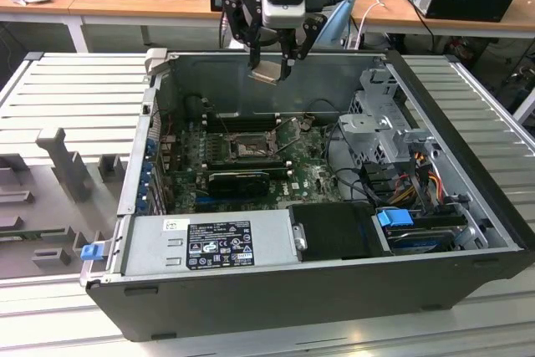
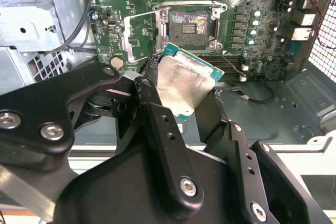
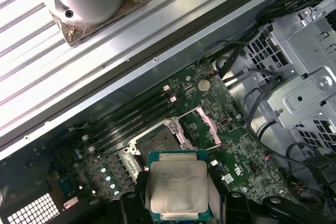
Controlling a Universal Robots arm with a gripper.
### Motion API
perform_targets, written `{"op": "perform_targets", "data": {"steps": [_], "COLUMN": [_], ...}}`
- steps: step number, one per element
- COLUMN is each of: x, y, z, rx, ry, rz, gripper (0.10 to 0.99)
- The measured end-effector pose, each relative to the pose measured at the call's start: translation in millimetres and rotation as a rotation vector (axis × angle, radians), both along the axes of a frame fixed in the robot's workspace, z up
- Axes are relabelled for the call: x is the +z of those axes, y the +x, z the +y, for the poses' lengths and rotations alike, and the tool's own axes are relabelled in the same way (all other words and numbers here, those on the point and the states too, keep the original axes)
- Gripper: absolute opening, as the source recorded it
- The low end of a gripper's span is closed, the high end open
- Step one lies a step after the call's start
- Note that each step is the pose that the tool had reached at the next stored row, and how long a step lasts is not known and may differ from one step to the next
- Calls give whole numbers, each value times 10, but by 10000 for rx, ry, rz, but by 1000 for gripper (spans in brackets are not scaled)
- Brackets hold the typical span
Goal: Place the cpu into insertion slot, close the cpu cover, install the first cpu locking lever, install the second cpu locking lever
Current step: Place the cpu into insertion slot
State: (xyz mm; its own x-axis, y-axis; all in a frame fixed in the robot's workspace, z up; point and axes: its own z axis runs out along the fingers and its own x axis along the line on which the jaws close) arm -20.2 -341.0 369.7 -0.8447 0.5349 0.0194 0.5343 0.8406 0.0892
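The gripper (image 1: 269,67) is closed on the cpu (image 2: 184,85) and grips it by two opposite edges, holding the chip tilted in the air. Below the gripper, well apart from it, the insertion slot (image 2: 189,24) lies uncovered on the green motherboard (image 3: 239,169). The cpu cover (image 3: 209,124) is folded open just beside the slot.

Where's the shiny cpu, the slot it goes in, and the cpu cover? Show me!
cpu (image 2: 184,85): second wrist view, middle of its shiny metal face.
insertion slot (image 2: 189,24): second wrist view, its dark centre.
cpu cover (image 3: 207,124): first wrist view, one side rail of the raised frame.
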Motion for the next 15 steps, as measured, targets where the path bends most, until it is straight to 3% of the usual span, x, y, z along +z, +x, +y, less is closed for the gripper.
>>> {"op": "perform_targets", "data": {"steps": [15], "x": [0], "y": [0], "z": [0], "rx": [-761], "ry": [0], "rz": [-1], "gripper": [525]}}
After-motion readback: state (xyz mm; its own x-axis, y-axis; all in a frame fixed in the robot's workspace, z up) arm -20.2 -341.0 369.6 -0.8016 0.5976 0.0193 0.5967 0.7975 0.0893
